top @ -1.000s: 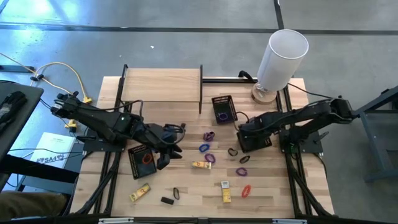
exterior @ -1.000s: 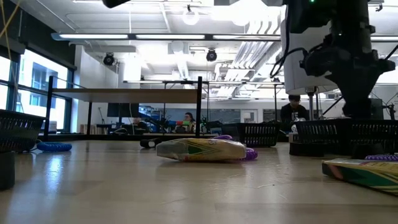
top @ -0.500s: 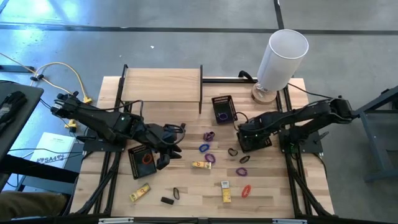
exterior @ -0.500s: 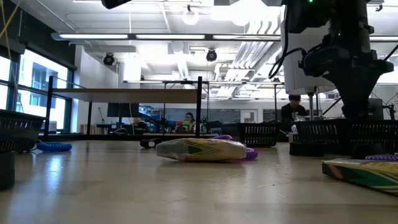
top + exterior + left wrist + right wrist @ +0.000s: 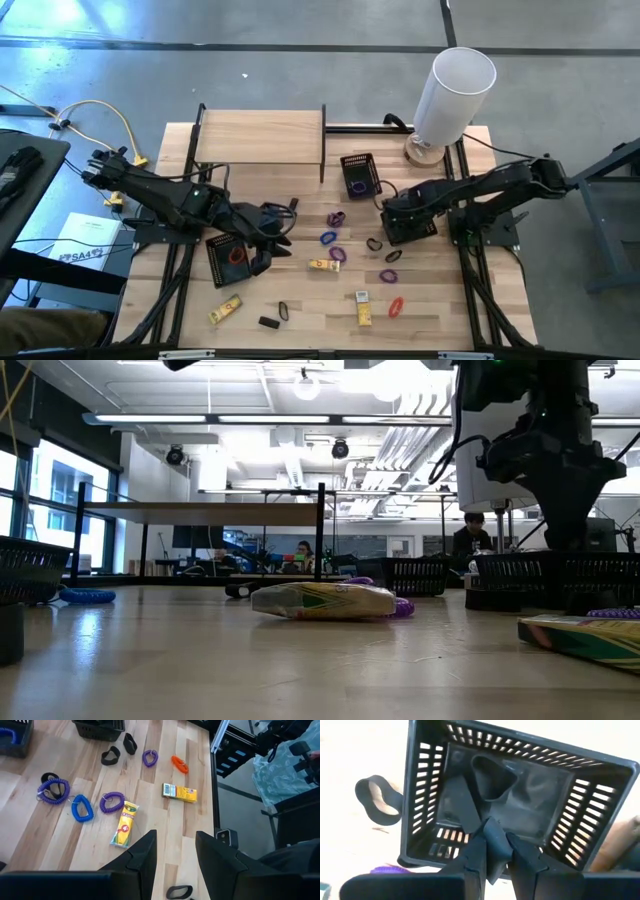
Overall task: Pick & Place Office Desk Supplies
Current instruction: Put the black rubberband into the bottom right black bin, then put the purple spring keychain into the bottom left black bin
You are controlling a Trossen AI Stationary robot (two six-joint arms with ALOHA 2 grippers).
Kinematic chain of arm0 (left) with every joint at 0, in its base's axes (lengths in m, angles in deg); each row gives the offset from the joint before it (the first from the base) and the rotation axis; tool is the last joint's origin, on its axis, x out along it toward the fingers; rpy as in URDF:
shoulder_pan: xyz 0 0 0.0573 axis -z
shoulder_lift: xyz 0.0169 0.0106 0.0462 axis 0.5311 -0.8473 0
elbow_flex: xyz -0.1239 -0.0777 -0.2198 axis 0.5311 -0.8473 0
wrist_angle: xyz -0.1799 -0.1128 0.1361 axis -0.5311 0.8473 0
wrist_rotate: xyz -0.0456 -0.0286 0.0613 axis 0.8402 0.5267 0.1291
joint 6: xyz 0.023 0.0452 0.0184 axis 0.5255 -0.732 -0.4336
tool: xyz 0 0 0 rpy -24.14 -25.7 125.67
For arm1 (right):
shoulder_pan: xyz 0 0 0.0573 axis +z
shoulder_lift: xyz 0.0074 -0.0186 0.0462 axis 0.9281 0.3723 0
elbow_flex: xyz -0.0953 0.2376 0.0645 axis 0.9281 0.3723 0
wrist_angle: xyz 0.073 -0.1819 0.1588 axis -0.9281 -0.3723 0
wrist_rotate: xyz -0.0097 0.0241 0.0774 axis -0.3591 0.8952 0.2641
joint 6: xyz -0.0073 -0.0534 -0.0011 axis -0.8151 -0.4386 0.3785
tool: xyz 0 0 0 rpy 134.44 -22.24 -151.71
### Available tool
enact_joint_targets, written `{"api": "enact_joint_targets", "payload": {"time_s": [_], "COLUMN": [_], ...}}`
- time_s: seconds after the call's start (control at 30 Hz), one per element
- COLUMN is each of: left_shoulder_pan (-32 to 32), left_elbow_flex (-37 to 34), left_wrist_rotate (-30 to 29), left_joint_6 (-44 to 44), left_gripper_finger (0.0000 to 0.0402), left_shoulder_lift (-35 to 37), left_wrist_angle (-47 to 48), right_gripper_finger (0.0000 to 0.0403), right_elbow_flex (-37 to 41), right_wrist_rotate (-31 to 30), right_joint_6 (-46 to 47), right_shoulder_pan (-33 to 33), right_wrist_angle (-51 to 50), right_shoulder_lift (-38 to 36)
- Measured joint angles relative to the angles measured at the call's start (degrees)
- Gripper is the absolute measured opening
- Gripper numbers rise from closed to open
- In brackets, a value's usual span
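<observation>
Office supplies lie loose on the wood table: purple loops (image 5: 337, 255), a blue loop (image 5: 328, 238), a red loop (image 5: 396, 306), black loops (image 5: 375, 243), yellow packets (image 5: 323, 265) and a black block (image 5: 267, 322). My right gripper (image 5: 495, 855) points down over a black mesh tray (image 5: 405, 228), fingers narrowly apart, a black piece (image 5: 492, 842) between them. More black pieces (image 5: 495, 777) lie on the tray's floor. My left gripper (image 5: 175, 855) hangs open and empty beside a second tray (image 5: 228, 258), which holds a red loop (image 5: 237, 255). My right gripper comes from above, pointing down into the tray. A black piece (image 5: 490, 832) shows between its fingertips (image 5: 475, 852), over the tray's floor. Whether the fingers touch that piece I cannot tell.
A third mesh tray (image 5: 360, 175) stands at the far middle with a purple loop in it. A tall white cylinder (image 5: 455, 90) rises at the far right, and a raised wooden shelf (image 5: 260, 135) at the far left. Bare wood lies between the loose items.
</observation>
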Motion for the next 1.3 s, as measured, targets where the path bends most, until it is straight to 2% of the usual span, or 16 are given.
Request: {"api": "enact_joint_targets", "payload": {"time_s": [0.2, 0.47, 0.6, 0.8, 0.93, 1.03, 1.13, 1.3], "left_shoulder_pan": [0.0, 0.0, 0.0, 0.0, -0.5, -1.0, -1.4, -1.6], "left_elbow_flex": [0.0, 0.0, 0.0, 0.0, 0.0, 0.0, 0.0, 0.0], "left_wrist_rotate": [-0.1, -0.1, -0.1, -0.9, -1.4, -1.4, -1.4, -1.4], "left_joint_6": [0.0, 0.0, 0.0, 0.0, 0.5, 1.2, 1.6, 3.3], "left_gripper_finger": [0.0131, 0.0131, 0.0131, 0.0131, 0.0131, 0.0131, 0.0131, 0.0131], "left_shoulder_lift": [0.0, 0.0, 0.0, 0.0, 0.0, 0.0, 0.0, 0.0], "left_wrist_angle": [0.5, 1.1, 1.3, 1.6, 1.4, 1.0, 1.0, 1.2], "right_gripper_finger": [0.0077, 0.0172, 0.0205, 0.022, 0.0218, 0.0217, 0.0217, 0.0217], "right_elbow_flex": [0.0, 0.0, 0.0, -1.3, -4.4, -7.1, -7.9, -7.9], "right_wrist_rotate": [0.6, 0.6, 0.1, -0.7, -5.1, -10.4, -14.7, -14.5], "right_joint_6": [0.7, 4.9, 5.9, 6.3, 5.6, 1.5, -4.1, -16.1], "right_shoulder_pan": [0.0, 0.0, 0.0, 0.0, 1.3, 3.2, 5.1, 7.7], "right_wrist_angle": [0.0, -1.6, -2.4, -3.3, -2.9, 1.8, 10.9, 27.3], "right_shoulder_lift": [0.0, 0.0, -0.2, -3.4, -7.6, -11.0, -13.8, -16.1]}}
